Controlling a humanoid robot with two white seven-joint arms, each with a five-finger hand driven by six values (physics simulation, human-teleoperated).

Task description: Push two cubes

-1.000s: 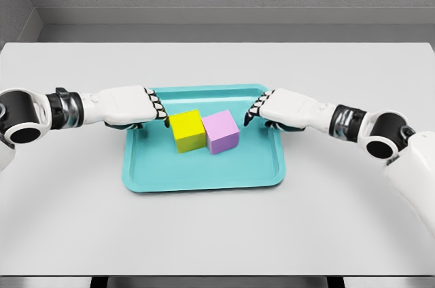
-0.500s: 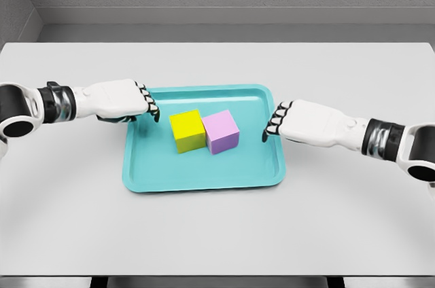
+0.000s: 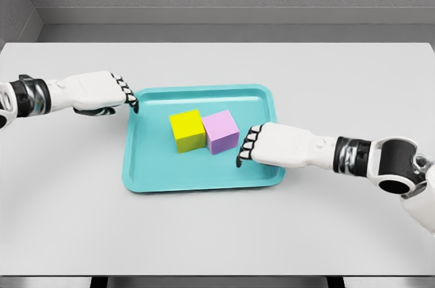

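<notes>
With the yellow cube (image 3: pixel 187 131) and pink cube (image 3: pixel 221 132) set touching mid-tray (image 3: pixel 204 178), the right hand (image 3: pixel 262 149), fingers curled and empty, is placed just right of them, seemingly for pushing, while the left hand (image 3: pixel 102 92), likewise curled and empty, is held off the tray's far-left corner.

Flat teal plastic-looking tray (image 3: pixel 204 181): smooth, slight sheen along the raised rim. Solid yellow cube (image 3: pixel 187 130) and solid pale-purple cube (image 3: pixel 221 131): matt, smooth, evenly coloured faces, material unclear. Broad light-grey table (image 3: pixel 217 227): matt, smooth, no grain or texture. White hard-shell left hand (image 3: pixel 95 92) and white hard-shell right hand (image 3: pixel 275 146): smooth, satin plastic look, dark finger joints. Wrist cuffs: glossy, metallic-looking dark rings.
</notes>
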